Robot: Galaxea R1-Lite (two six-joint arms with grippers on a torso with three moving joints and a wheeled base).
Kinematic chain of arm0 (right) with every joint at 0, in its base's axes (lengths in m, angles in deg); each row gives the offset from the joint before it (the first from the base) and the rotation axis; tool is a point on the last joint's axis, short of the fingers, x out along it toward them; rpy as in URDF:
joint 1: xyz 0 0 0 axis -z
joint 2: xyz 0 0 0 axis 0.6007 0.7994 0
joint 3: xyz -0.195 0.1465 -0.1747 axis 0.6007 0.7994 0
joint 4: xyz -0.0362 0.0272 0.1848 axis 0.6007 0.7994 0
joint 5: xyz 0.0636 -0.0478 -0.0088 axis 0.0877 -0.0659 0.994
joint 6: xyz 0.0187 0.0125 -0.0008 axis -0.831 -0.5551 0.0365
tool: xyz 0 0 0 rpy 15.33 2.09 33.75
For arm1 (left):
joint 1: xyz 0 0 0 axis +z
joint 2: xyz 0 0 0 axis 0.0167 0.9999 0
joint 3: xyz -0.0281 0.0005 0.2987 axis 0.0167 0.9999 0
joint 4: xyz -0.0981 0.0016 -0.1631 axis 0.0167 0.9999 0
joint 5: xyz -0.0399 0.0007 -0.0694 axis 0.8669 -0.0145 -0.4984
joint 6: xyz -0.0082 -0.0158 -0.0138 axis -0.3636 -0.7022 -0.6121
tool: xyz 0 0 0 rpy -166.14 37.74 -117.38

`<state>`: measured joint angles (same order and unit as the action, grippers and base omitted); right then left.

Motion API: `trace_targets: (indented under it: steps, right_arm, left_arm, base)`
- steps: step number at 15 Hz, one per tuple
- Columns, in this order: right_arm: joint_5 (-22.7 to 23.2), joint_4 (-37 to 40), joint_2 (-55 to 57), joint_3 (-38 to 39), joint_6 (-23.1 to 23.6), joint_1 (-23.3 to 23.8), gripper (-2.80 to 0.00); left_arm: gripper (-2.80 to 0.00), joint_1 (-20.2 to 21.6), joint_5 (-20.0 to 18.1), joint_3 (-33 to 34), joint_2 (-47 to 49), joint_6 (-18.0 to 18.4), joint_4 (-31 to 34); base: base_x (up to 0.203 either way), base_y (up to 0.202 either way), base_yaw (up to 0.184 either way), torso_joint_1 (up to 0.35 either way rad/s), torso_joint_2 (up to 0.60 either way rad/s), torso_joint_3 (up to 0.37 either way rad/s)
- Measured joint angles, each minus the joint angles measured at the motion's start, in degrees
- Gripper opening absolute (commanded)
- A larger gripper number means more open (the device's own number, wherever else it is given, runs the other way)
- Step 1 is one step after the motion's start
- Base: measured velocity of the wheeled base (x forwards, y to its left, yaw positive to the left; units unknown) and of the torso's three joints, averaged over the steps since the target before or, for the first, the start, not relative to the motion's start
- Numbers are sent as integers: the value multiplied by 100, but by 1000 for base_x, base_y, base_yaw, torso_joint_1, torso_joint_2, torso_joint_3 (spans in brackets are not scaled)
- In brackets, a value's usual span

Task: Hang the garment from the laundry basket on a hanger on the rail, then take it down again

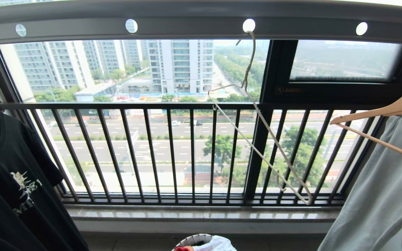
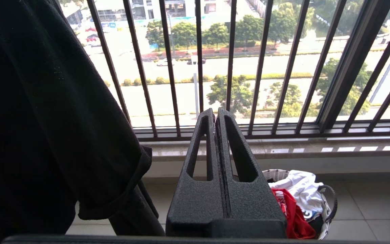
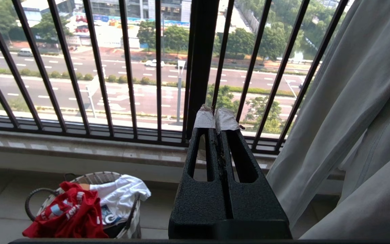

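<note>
While nothing is yet in hand, the risks all lie ahead:

Left gripper (image 2: 217, 113): fingers pressed together, holding nothing, pointed toward the barred balcony railing (image 1: 173, 153), just beside the black T-shirt (image 2: 46, 112).

Right gripper (image 3: 217, 117): likewise pressed together and empty, taped at the tips, close to the pale grey garment (image 3: 357, 118) hanging on its side.

Garment: the red T-shirt (image 3: 68, 217) lies crumpled over the edge of the laundry basket (image 3: 90, 178) on the floor, beside a white garment (image 3: 120, 193).

Hanger: the cream wire hanger (image 1: 260, 139) hangs tilted from one hole of the rail (image 1: 201, 26), bare, between a wooden hanger (image 1: 382, 111) and the black shirt.

Step in hand: by my judgement, the start; the red shirt has yet to be picked.

Risk, wrong pick: red and white cloth touch in the basket, so a loose pinch could lift both.

Risk, snagging: either arm may brush the neighbouring hung clothes and drag them.

Risk, hanger: thin wire on a long hook may swing or slip out of its hole when cloth is pulled over it.

Risk, basket: a light basket could tip if the shirt catches on a handle.
</note>
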<state>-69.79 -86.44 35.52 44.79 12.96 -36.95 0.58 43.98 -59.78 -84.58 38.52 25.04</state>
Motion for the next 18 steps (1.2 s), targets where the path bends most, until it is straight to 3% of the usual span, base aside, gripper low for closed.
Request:
trace_targets:
  steps: [18]
  right_arm:
    - [-26, -7, 2, 0, -176, 2, -280]
  left_arm:
    - [-280, 0, 7, 0, -2, -24, 0]
  base:
    - [0, 0, 0, 0, 0, 0]
